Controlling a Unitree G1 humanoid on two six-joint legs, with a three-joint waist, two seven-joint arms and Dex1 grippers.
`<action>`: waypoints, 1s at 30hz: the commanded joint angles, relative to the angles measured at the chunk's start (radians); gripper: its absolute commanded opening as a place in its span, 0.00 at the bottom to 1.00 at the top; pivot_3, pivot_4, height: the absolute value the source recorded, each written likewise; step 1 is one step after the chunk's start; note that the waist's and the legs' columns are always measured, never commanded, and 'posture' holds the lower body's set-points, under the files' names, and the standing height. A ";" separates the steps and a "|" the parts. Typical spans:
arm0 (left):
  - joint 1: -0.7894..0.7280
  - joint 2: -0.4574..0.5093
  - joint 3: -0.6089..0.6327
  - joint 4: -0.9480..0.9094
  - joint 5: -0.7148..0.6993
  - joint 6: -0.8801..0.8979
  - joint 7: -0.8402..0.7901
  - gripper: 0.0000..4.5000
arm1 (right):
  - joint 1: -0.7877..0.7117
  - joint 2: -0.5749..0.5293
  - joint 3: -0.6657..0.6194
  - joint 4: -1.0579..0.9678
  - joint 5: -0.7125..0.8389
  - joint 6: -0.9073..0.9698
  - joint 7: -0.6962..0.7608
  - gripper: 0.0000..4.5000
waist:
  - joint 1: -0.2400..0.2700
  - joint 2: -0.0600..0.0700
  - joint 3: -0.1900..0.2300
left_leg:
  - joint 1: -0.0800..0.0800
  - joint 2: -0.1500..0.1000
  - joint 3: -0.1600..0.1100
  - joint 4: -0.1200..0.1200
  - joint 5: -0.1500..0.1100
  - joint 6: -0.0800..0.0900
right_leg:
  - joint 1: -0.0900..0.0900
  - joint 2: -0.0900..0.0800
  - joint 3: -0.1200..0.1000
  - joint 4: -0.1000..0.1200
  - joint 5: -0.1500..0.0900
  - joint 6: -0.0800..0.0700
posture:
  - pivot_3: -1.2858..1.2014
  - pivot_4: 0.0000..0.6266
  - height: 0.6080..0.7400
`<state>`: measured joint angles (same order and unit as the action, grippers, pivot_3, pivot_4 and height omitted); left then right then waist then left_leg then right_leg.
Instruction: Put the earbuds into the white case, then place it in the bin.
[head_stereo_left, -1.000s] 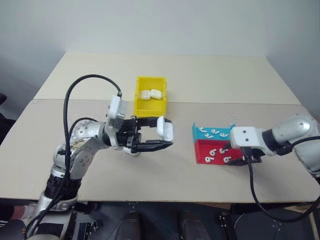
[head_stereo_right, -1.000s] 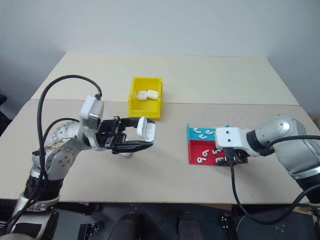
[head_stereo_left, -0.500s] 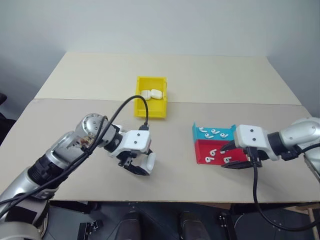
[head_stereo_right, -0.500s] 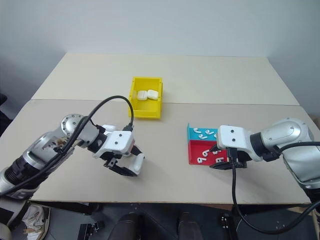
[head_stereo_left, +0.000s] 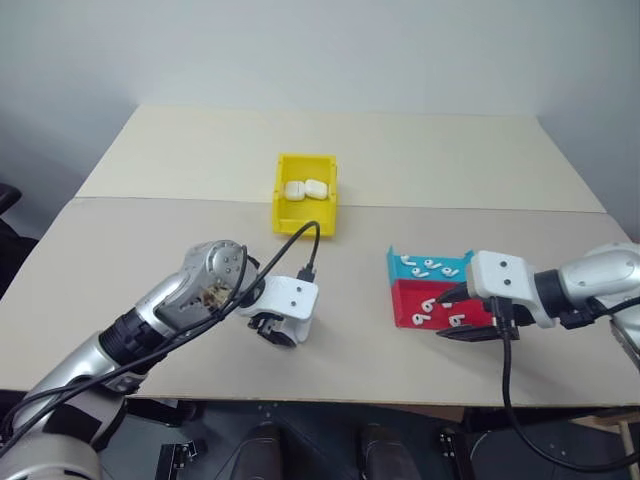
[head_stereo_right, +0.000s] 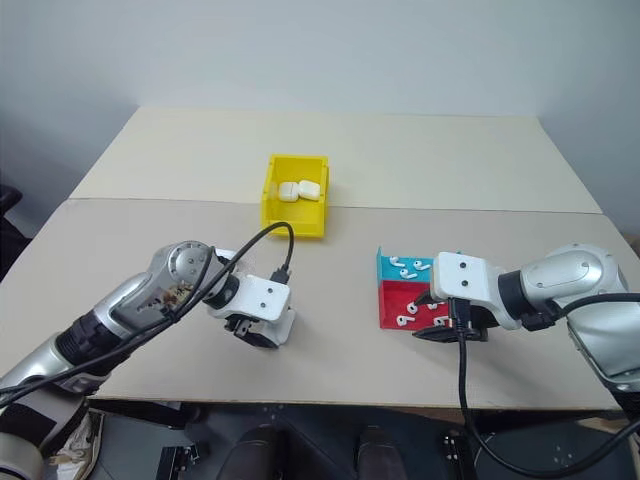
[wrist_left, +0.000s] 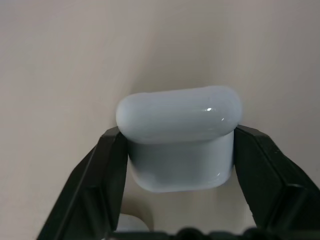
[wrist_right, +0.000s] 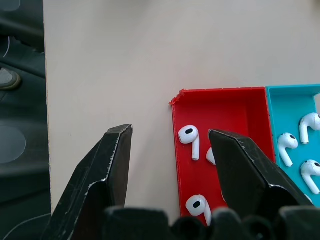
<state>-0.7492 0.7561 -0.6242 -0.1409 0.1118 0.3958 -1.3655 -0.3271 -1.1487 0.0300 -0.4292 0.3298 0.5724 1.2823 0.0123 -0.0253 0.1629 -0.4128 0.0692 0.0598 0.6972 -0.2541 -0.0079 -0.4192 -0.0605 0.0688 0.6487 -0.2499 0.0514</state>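
Left eye view: the left gripper (head_stereo_left: 277, 327) is pointing down at the table (head_stereo_left: 180, 230) near its front edge; the yellow bin (head_stereo_left: 305, 215) is holding 2 closed cases.
Right eye view: the right gripper (head_stereo_right: 441, 325) is hanging over the red tray (head_stereo_right: 392, 306), beside the teal tray (head_stereo_right: 387, 266).
Left wrist view: the white case (wrist_left: 179, 135) is sitting lid-open between the fingers (wrist_left: 102, 175), which flank it closely; whether they are pressing it I cannot tell. Squeezing squarely on both flat sides should stop it slipping.
Right wrist view: the jaws are standing apart and empty, straddling the tray's corner; the earbuds (wrist_right: 189, 138) are lying loose inside. Centring on 1 stem would help.
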 joint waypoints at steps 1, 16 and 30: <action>0.007 -0.003 -0.007 0.002 0.033 0.000 -0.008 0.99 | 0.002 -0.015 -0.039 -0.037 0.021 0.017 -0.013 0.64 | -0.001 0.000 0.000 | 0.001 0.000 0.000 0.000 0.000 0.000 | 0.000 0.000 0.000 0.000 0.000 0.000 | 0.52 0.24 1.00; -0.081 -0.009 -0.044 -0.015 0.071 0.238 -0.120 1.00 | 0.008 -0.006 -0.038 -0.061 0.041 0.025 -0.052 0.64 | -0.009 0.001 0.000 | -0.001 0.000 0.000 -0.001 0.000 0.000 | -0.001 0.000 0.000 0.000 0.000 0.000 | 0.52 0.24 1.00; -0.132 -0.022 -0.076 -0.017 0.060 0.380 -0.148 1.00 | 0.018 0.007 -0.030 -0.063 0.043 0.019 -0.076 0.64 | -0.009 0.001 0.000 | -0.002 0.000 0.000 0.000 0.000 0.000 | -0.002 0.000 0.000 0.000 0.000 0.000 | 0.52 0.24 1.00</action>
<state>-0.8650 0.7353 -0.6911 -0.1429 0.1684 0.7603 -1.5073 -0.3067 -1.1399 0.0252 -0.4691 0.3601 0.5968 1.2132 0.0037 -0.0248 0.1626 -0.4145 0.0691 0.0594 0.6968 -0.2542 -0.0076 -0.4209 -0.0602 0.0692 0.6486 -0.2500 0.0515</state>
